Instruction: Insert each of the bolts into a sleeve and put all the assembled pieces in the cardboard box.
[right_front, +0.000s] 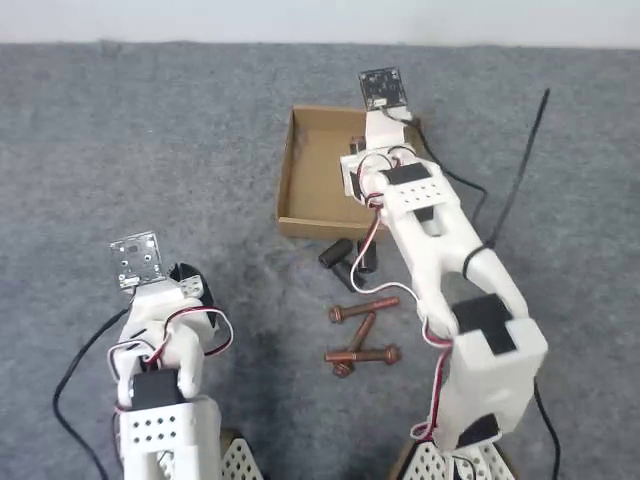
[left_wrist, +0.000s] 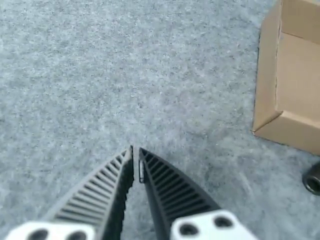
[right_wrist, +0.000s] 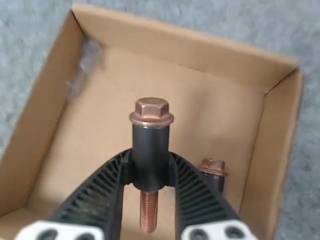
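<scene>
No text, label, number or sign can be read. The walls of the cardboard box (right_wrist: 190, 47) are plain, and any marks on the small circuit board (right_front: 383, 88) atop one arm are too small to tell.

The left arm (right_front: 165, 345) is folded back near its base. The left gripper (left_wrist: 136, 151) points downward, fingertips closed together. The right arm (right_front: 440, 240) is extended forward, wrist pitched down. The right gripper (right_wrist: 150, 159) is clamped on a sleeve (right_wrist: 149, 142).
</scene>
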